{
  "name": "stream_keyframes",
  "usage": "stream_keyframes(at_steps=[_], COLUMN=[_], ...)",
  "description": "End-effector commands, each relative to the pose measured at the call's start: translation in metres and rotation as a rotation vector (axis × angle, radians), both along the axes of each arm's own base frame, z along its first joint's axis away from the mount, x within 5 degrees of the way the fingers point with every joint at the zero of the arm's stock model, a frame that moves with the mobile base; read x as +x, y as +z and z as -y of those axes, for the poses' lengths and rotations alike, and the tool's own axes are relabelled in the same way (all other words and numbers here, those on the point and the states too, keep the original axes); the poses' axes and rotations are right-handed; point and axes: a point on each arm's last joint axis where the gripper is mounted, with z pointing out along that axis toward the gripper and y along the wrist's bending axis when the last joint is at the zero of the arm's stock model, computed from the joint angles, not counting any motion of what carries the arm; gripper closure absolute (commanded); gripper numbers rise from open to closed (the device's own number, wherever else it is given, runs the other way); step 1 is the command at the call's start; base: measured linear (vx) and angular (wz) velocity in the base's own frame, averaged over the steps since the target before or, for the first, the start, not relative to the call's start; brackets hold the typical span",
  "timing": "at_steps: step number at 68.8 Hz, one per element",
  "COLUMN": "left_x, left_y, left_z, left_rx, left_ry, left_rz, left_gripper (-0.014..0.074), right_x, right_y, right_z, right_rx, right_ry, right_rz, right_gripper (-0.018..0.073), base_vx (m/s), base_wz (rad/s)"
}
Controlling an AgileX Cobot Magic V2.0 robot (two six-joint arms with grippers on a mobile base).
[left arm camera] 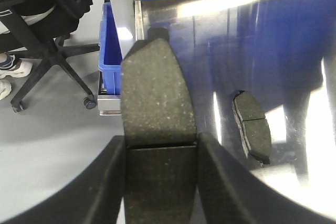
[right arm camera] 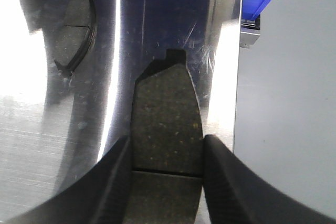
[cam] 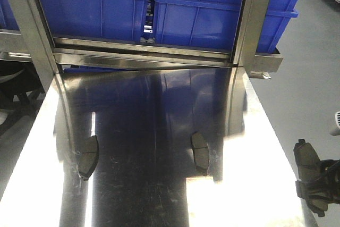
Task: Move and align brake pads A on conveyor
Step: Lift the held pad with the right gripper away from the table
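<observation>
Two grippers [left arm camera: 160, 145] [right arm camera: 167, 142] each clamp one brake pad [left arm camera: 157, 87] [right arm camera: 167, 103]; two pads [cam: 89, 156] [cam: 200, 152] lie on tabletop [cam: 149, 110].

Brake pads [left arm camera: 157, 93]: four. Two on the counter [cam: 159, 200], left pad [cam: 87, 155] and right pad [cam: 200, 152]; left tool [left arm camera: 160, 148] and right tool [right arm camera: 167, 148] hold one each. Blue bins [cam: 90, 9]: at least two.

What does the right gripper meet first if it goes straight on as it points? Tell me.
Probably the steel tabletop near its right edge, though depth is unclear. The right gripper is shut on a brake pad, whose tip would touch first. The other brake pad lies off to the left.
</observation>
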Motion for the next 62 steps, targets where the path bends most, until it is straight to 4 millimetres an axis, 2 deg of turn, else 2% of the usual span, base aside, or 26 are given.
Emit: stream_keyframes(at_steps=[1, 62], left_x=[0.0037, 0.0037], left_y=[0.0160, 0.0160], left_z=[0.0005, 0.0005], left_rx=[-0.001, -0.001], left_ry=[-0.003, -0.003], left_rz=[0.111, 0.111], left_gripper=[0.0519, 0.0519], right_x=[0.0051, 0.0047], right_y=[0.0144, 0.0139], right_z=[-0.0005, -0.0005], right_rx=[0.010, 0.009], right_ry=[0.003, 0.003], right_rz=[0.103, 0.096], right_gripper=[0.0569, 0.0569], base_vx=[0.00, 0.00], base_wz=[0.00, 0.00])
